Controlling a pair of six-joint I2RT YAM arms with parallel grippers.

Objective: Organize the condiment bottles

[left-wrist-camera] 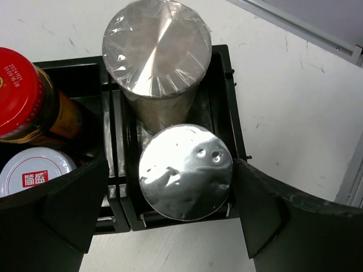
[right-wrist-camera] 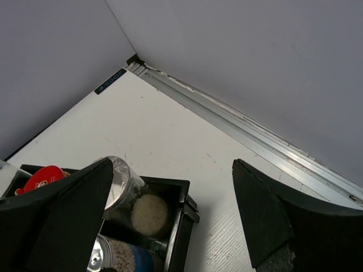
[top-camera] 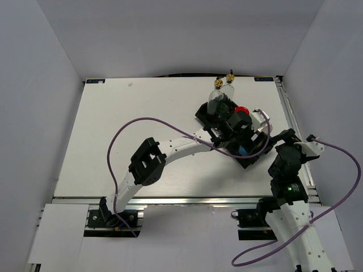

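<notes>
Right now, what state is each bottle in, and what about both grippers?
near silver-lidded shaker: upright in tray, lid on
rear silver-lidded shaker: upright in tray, lid on
red-lidded jar: in tray, lid on
glass bottles: upright, pourers fitted
left gripper: open, astride near silver-lidded shaker
right gripper: open, empty

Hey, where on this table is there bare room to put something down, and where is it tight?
Bare: the table's left part, from its left edge to the purple cable loop, and the far strip left of the glass bottles. Crowded: the right side, where the tray, the left arm and the right arm bunch together.
</notes>
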